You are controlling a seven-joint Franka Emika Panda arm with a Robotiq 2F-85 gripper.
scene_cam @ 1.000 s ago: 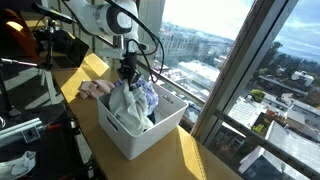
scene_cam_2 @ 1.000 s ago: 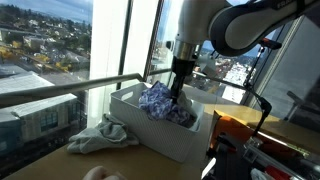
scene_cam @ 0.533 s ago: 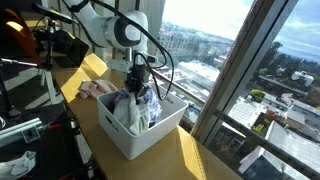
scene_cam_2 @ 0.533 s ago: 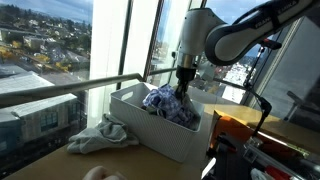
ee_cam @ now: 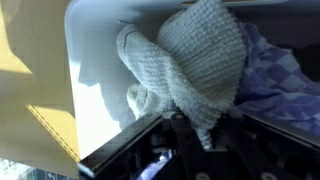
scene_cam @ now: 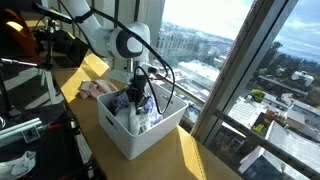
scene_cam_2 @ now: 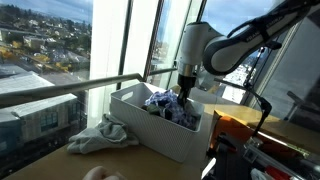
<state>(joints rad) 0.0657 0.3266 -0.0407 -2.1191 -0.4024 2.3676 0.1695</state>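
My claw (ee_cam: 205, 140) is clamped on the pale grey knitted cloth (ee_cam: 195, 60), low inside the white rectangular plastic bin (ee_cam: 95, 70) on the wooden worktop (scene_cam: 195, 158), touching a blue checked cloth (ee_cam: 275, 70).

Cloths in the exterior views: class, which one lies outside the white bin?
The pale crumpled cloth lying beside the bin; the blue patterned cloth and the grey knitted cloth lie inside it.
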